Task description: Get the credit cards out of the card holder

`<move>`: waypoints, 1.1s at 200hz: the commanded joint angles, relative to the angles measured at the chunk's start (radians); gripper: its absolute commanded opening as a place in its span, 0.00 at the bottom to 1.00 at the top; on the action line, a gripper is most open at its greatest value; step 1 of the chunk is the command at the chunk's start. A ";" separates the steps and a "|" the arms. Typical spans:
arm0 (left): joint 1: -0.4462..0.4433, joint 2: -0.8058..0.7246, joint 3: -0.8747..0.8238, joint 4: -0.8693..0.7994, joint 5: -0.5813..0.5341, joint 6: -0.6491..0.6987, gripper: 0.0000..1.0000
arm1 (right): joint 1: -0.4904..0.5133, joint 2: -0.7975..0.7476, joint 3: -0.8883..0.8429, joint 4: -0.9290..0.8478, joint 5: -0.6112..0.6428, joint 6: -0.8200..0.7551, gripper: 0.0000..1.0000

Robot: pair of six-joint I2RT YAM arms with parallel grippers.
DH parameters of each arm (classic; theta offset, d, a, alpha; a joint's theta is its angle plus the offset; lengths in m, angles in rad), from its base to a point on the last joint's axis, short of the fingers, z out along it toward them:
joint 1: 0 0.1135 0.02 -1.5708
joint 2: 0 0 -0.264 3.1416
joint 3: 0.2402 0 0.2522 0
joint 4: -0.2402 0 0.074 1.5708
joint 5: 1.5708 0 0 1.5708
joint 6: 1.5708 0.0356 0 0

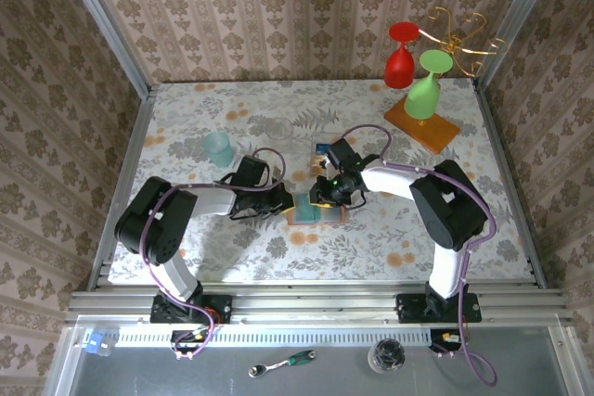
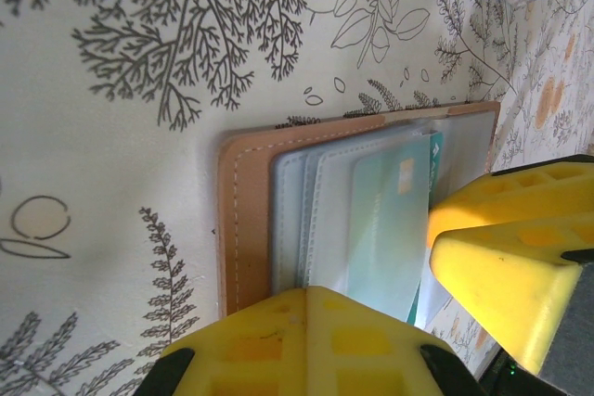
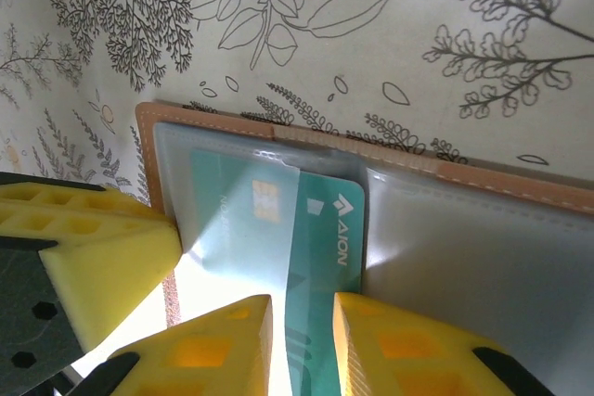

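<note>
"Card holder [image 2: 246, 229] first: where does it lie?"

"Open and flat on the flowered table [image 2: 111, 164], midway between the two arms, pockets facing up."

"Why is the left gripper [image 2: 306, 336] on it?"

"Its jaws are closed on the left-hand edge of the card holder as seen from above. I judge it to be a hold-down, so the wallet does not travel when a card is drawn (something this light would slide along otherwise). How firmly it grips, I cannot tell."

"And the right gripper [image 3: 303, 340]?"

"Jaws a narrow way apart, standing over the free end of the teal card [image 3: 320, 229], which sticks partway out of the clear pocket [image 3: 232, 220]. The card's face shows in the gap, so I think it is not pinched yet."

"What can't you make out?"

"The card's lower end is cut off by the fingers [image 3: 408, 350], and any contact between fingertips and card is hidden. The other pocket panel [image 3: 473, 257] is grey and glary; whether a second card sits inside, I cannot say."
</note>
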 commanded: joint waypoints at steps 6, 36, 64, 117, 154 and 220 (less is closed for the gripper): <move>0.009 0.004 -0.008 -0.033 -0.002 0.019 0.03 | 0.007 -0.034 0.023 -0.043 0.028 -0.023 0.26; 0.009 -0.012 0.006 -0.048 -0.004 0.023 0.03 | 0.009 -0.040 0.024 -0.053 0.032 -0.025 0.27; 0.008 -0.026 0.019 -0.061 -0.006 0.026 0.03 | 0.009 -0.049 0.021 -0.048 0.020 -0.024 0.27; -0.004 -0.055 0.056 -0.116 -0.016 0.040 0.03 | 0.004 -0.082 0.027 -0.052 0.018 -0.024 0.27; -0.035 -0.037 0.078 -0.115 -0.021 0.031 0.03 | -0.004 -0.084 0.021 -0.052 0.018 -0.025 0.27; -0.059 0.002 0.082 -0.102 -0.029 0.024 0.02 | -0.014 -0.085 0.005 -0.047 0.015 -0.028 0.27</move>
